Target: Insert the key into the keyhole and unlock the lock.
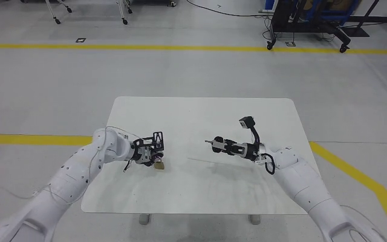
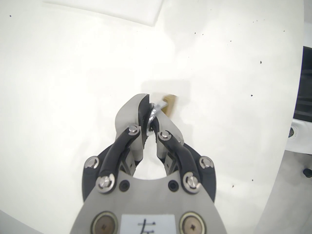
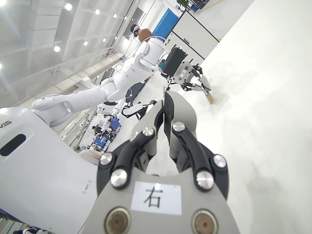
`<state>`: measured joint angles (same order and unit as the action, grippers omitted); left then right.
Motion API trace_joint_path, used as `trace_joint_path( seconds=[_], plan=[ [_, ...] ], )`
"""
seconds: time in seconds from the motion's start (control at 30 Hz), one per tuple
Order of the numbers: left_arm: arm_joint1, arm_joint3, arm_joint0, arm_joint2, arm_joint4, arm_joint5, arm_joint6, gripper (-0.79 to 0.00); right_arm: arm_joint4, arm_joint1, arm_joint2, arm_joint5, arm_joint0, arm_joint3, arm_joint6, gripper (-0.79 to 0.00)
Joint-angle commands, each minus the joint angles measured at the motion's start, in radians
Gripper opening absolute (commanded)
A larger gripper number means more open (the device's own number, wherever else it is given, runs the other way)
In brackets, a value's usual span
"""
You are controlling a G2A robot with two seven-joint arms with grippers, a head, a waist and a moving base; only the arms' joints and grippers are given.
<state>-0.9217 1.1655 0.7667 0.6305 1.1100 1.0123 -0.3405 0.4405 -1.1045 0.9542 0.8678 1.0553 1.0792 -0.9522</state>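
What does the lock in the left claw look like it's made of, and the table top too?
The lock looks like brass: its body is dull yellow-gold. Its shackle, clamped in the left claw, looks like polished steel or chrome plate, silvery with bright glints. The table top is smooth matte white, perhaps laminate or plastic; the look leaves that open.
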Motion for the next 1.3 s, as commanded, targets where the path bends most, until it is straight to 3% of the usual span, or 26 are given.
trace_joint_path(
  seconds=[0.0,0.17,0.33,0.67,0.8,0.97,1.17,1.27],
  plan=[
    [0.002,-0.006,-0.009,-0.014,-0.009,0.0,0.005,-0.785,0.0,0.0,0.0,0.0,0.0,0.0,0.0,-0.785],
    [0.001,-0.015,-0.025,-0.037,-0.023,0.0,0.002,-0.785,0.0,0.0,0.0,0.0,0.0,0.0,0.0,-0.785],
    [0.004,-0.005,-0.025,-0.005,-0.052,-0.027,0.047,-0.785,0.0,0.0,0.0,0.0,0.0,0.0,0.0,-0.785],
    [0.008,0.021,-0.022,-0.004,-0.025,-0.025,0.02,-0.785,0.0,0.0,0.0,0.0,0.0,0.0,0.0,-0.785],
    [0.003,-0.026,0.039,0.038,-0.234,-0.08,0.149,-0.785,0.0,0.0,0.0,0.0,0.0,0.0,0.0,-0.785],
    [-0.03,-0.081,0.056,0.032,-0.515,-0.122,0.15,-0.785,0.032,-0.019,-0.028,-0.023,0.032,0.031,0.106,-0.785],
    [-0.092,-0.175,-0.048,-0.012,-0.669,-0.218,0.009,-0.785,0.113,-0.051,-0.072,-0.002,0.005,-0.009,0.146,-0.785],
    [-0.094,-0.18,-0.055,-0.013,-0.671,-0.229,0.003,-0.785,0.113,-0.051,-0.072,-0.002,0.005,-0.009,0.146,-0.785]
  ],
)
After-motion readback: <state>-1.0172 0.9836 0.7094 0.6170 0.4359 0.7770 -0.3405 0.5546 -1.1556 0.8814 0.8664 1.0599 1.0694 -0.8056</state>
